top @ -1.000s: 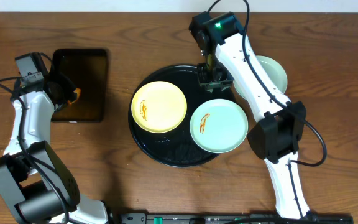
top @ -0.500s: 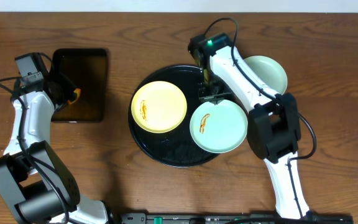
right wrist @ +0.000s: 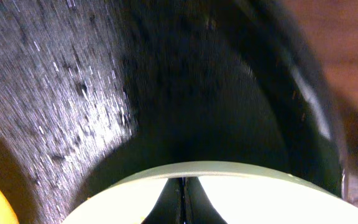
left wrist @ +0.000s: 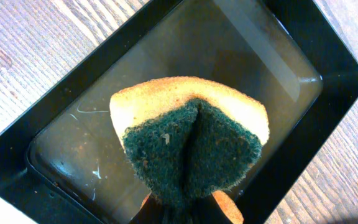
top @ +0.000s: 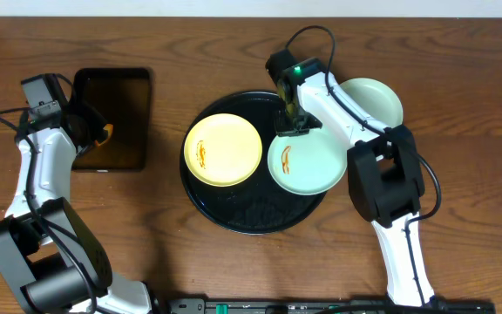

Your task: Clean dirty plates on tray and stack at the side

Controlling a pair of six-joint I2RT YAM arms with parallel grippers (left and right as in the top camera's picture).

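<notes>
Three small round plates are in sight, all shallow and smooth, with a soft shine. One pale yellow plate (top: 224,149) and one mint-blue plate (top: 308,167) lie side by side on the round black tray (top: 249,214), and each carries a short orange-brown smear. The second mint plate (top: 380,100) lies off the tray on the table, at the right, partly hidden by the right arm. The tray has a raised rim. Its floor is rough and grainy, and in the right wrist view it catches the light in many small sparks.

The table (top: 190,52) is dark brown wood with a clear grain, and a pale strip runs along its far edge. At the left stands a smaller rectangular tray (top: 111,96), black, with rounded corners and a glossy floor that has a few fine scratches.

The right gripper (top: 291,122) is at the far rim of the mint-blue plate. Its jaws are closed together on that rim, and the right wrist view shows the dark tips meeting at the pale edge. The left gripper (left wrist: 188,210), over the rectangular tray, pinches a sponge (left wrist: 191,137). One side is yellow foam and the other is a coarse dark green pad, creased down the middle. Whether the sponge touches the tray floor, I cannot tell.
</notes>
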